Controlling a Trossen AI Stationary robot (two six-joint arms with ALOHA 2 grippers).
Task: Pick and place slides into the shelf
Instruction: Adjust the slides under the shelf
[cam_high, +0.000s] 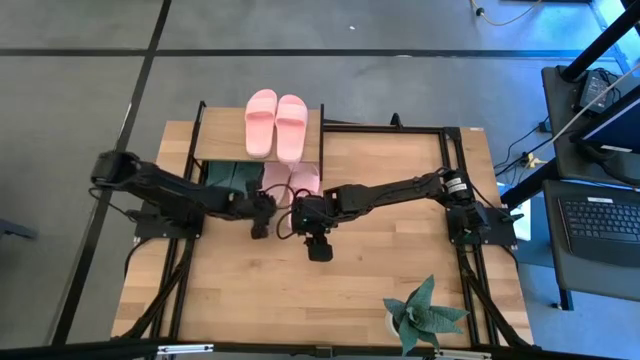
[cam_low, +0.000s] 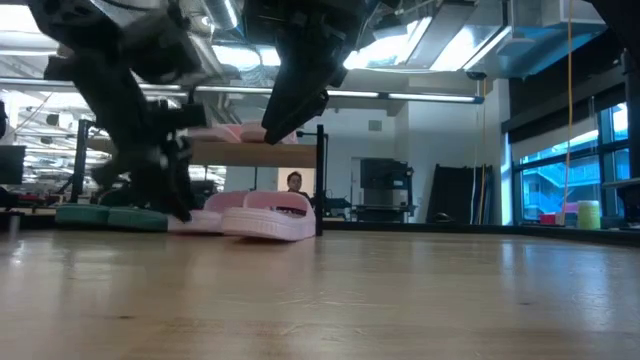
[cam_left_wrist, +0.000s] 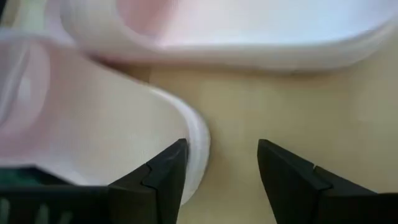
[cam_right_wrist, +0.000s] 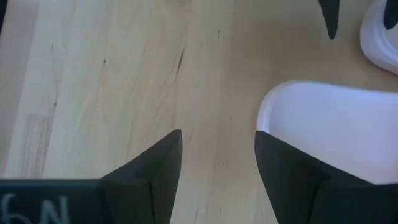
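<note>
The shelf (cam_high: 215, 140) stands at the table's far edge, with one light pink pair (cam_high: 275, 122) on its plank. Under its near edge, the dark green pair (cam_high: 230, 176) and the second pink pair (cam_high: 290, 180) rest sole-down on the table. My left gripper (cam_high: 262, 212) is open and low at the near end of the left pink slide (cam_left_wrist: 93, 124). My right gripper (cam_high: 305, 212) is open and raised above the table, just near of the right pink slide (cam_right_wrist: 336, 124), and it touches nothing. My left gripper comes slanting steeply down from the table's left side at the rounded near end (cam_left_wrist: 196, 140) of the left pink slide. One finger (cam_left_wrist: 165, 171) stands at that rim, the other over bare table. I cannot tell whether it touches.
A green potted plant (cam_high: 425, 315) stands at the table's near right edge. The shelf's black leg (cam_low: 320, 180) rises just right of the pink slide (cam_low: 265, 215). Bare wood (cam_high: 250, 290) lies near of both grippers. A person (cam_low: 294, 182) shows far behind the table.
</note>
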